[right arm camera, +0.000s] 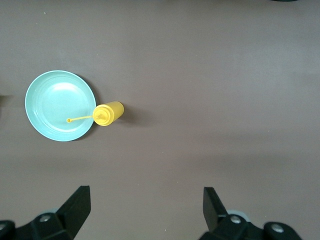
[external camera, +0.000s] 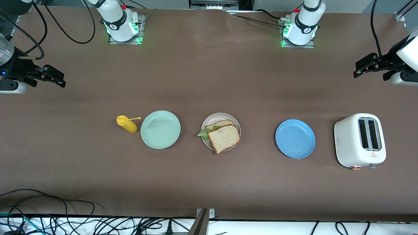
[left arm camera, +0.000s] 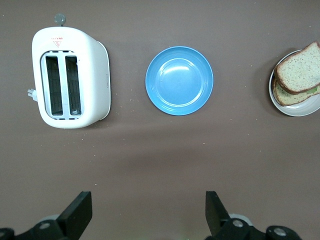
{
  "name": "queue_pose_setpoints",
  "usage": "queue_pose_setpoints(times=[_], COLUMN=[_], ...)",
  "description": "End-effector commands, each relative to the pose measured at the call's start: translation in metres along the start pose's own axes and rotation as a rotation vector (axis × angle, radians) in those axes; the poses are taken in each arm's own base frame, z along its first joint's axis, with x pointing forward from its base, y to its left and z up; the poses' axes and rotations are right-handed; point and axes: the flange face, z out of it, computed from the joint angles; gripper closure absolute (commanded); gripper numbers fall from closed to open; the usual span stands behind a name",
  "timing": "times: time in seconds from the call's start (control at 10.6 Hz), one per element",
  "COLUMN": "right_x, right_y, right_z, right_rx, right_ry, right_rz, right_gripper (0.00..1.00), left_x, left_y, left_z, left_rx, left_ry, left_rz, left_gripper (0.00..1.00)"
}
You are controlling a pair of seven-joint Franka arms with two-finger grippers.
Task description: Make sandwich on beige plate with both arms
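Note:
The sandwich point(external camera: 224, 138) lies on the beige plate point(external camera: 213, 118) in the middle of the table: two brown-crusted slices, the top one shifted askew, with green lettuce point(external camera: 203, 133) poking out. The left wrist view catches it at the picture's edge as the sandwich point(left arm camera: 300, 70) on the plate point(left arm camera: 300, 111). My left gripper point(external camera: 362, 68) hangs open and empty high over the left arm's end of the table; its fingers point(left arm camera: 80, 210) frame bare tabletop. My right gripper point(external camera: 59, 80) is open and empty over the right arm's end, its fingers point(right arm camera: 212, 202) wide apart.
A mint-green plate point(external camera: 160, 129) and a yellow squeeze bottle point(external camera: 127, 124) lie toward the right arm's end. A blue plate point(external camera: 295, 138) and a white toaster point(external camera: 359, 139) sit toward the left arm's end. Cables run along the table's near edge.

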Motion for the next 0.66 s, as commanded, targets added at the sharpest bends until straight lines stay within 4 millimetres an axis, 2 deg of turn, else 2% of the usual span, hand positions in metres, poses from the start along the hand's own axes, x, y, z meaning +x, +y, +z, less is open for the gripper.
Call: queue_pose_setpoints(times=[0.0, 0.57], right_x=[-0.0002, -0.0005], right_y=[0.0026, 0.0], right_z=[0.0001, 0.0021], right_rx=[0.018, 0.018], right_ry=[0.004, -0.003], right_rz=[-0.004, -0.009], right_gripper=[0.0, 0.0], left_x=[0.0024, 0.0023], left_y=[-0.0021, -0.0031], left_z=[-0.0064, -0.0064], left_rx=[-0.015, -0.013], left_ry=[0.003, 0.003], left_rz=[-0.006, -0.006], left_gripper=[0.0, 0.0])
